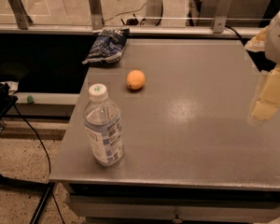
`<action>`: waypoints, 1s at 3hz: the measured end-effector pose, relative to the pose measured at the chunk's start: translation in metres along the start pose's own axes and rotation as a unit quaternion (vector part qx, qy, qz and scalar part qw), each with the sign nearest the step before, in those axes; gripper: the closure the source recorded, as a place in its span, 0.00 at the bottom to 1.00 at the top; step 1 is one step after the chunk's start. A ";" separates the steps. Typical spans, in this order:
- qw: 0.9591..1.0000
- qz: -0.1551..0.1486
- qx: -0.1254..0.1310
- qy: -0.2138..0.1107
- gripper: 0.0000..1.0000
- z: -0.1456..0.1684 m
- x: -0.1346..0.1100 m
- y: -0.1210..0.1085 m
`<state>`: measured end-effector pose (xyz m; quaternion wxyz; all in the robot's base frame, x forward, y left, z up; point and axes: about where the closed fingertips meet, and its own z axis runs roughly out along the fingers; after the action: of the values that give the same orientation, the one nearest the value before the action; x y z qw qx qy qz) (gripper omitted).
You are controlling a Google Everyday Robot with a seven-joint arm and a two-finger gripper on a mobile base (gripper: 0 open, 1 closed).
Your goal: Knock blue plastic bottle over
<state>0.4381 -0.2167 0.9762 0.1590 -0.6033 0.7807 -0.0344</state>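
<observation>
**While the bottle stands, strike it high**

Since the blue plastic bottle [103, 132] stands upright well left of the fingers [265, 101], near the tabletop's [191, 125] front-left corner, a sideways sweep meeting it near the cap should tip it, not slide it. The fingers, hanging over the right edge, are spread. The orange ball [136, 80] sits beyond the bottle, off that path.

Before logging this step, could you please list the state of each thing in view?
blue plastic bottle: upright, capped, untouched.
orange ball: resting on the table, behind the bottle.
snack bag: lying at the table's far-left corner.
gripper: at the right, far from the bottle.
</observation>
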 end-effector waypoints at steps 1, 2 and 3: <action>1.000 0.000 0.000 0.000 0.00 0.000 0.000 0.000; 0.999 -0.010 -0.001 -0.042 0.00 0.007 -0.023 0.000; 0.990 -0.038 0.003 -0.138 0.00 0.008 -0.092 -0.004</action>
<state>0.4649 -0.1288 0.9885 0.2656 -0.6313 0.7274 0.0414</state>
